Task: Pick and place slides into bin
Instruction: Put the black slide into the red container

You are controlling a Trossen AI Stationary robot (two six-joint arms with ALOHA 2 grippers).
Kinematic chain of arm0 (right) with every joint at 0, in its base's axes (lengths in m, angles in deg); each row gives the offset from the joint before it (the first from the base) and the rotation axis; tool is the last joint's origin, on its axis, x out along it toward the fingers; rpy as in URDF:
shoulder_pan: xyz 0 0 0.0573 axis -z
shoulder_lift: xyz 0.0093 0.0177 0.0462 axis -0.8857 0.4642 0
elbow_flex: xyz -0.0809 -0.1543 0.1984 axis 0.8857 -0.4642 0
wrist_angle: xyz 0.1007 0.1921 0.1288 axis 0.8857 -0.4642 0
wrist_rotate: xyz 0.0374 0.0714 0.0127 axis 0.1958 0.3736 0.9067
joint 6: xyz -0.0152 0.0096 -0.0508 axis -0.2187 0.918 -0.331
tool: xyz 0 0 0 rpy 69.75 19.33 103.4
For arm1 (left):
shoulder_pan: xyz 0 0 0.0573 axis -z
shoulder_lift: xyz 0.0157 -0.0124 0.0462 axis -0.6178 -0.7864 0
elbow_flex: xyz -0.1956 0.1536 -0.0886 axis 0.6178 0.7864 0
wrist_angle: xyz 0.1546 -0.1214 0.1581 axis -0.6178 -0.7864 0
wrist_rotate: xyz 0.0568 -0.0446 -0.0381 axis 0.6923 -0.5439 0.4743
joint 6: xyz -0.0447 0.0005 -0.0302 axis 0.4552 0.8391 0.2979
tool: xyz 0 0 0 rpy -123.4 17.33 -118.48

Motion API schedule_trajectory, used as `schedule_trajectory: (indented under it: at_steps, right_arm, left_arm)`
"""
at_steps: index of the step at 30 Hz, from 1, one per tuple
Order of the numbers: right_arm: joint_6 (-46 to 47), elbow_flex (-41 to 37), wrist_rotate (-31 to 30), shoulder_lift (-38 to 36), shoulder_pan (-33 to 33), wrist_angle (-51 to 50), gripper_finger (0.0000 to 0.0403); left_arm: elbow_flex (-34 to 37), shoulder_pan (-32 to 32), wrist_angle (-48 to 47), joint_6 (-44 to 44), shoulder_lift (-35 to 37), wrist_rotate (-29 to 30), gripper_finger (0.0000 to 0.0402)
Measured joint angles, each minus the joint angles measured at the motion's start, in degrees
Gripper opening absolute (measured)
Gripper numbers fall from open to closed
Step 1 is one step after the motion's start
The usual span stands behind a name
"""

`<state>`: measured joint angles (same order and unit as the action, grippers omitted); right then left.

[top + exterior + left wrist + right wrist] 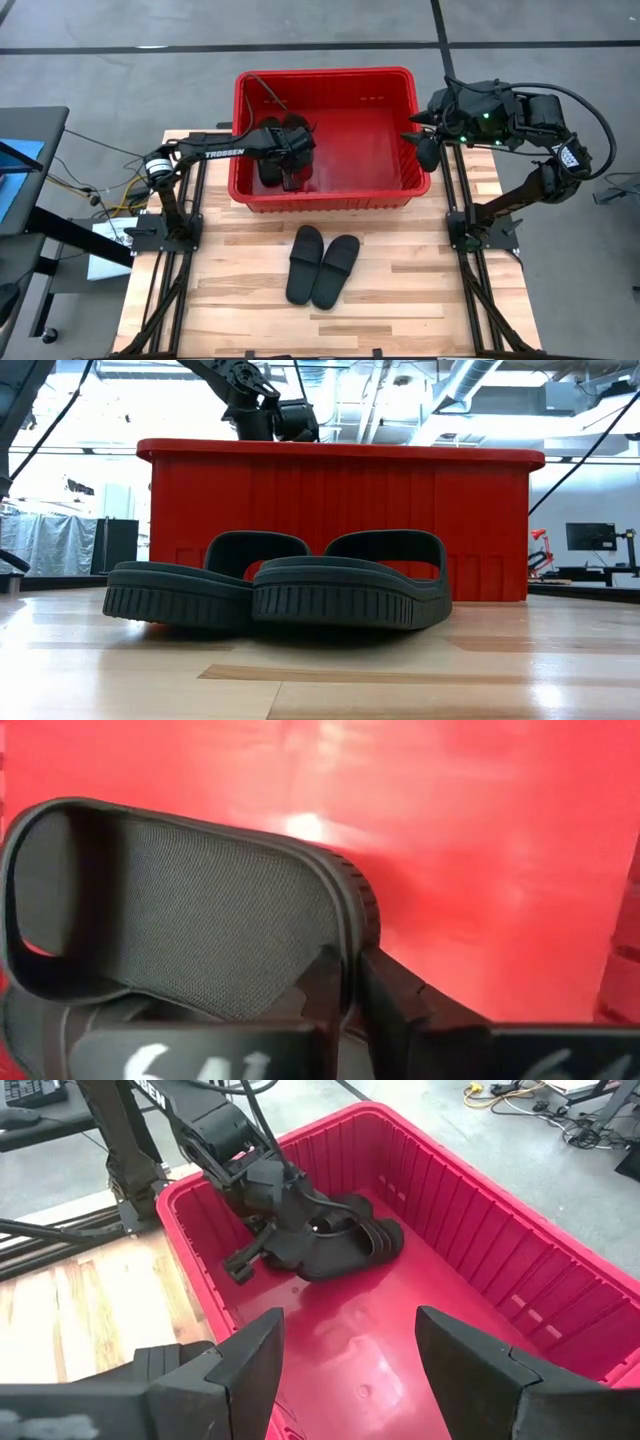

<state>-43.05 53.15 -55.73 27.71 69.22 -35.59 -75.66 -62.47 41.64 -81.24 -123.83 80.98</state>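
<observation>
High view shows the left gripper (290, 160) inside the bright red plastic bin (325, 75), jaws pinching a matte black slide sandal (272, 150); the right gripper (425, 140) hovers spread at the rim. Two more black slides (322, 265) wait on the wooden worktop (420, 290). Released carelessly, the strap could snag the jaws.

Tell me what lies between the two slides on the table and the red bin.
Nothing: in the high view, only bare wooden table separates the two slides from the bin. The low view shows no object between them either.

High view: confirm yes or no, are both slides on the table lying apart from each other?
No, the two slides on the wooden table lie side by side with their edges touching, in front of the red bin.
</observation>
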Motion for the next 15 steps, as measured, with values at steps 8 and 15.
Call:
schedule_trajectory:
  at_steps: [8,15]
  right_arm:
    - [0.0,0.0,0.2,0.0,0.0,0.0,0.0218]
    - [-0.1,0.0,0.2,0.0,0.0,0.0,0.0218]
  left_arm:
    - [0.0,0.1,-0.1,0.3,0.0,-0.5,0.0042]
    - [0.0,0.3,-0.9,0.3,0.0,-0.5,0.0084]
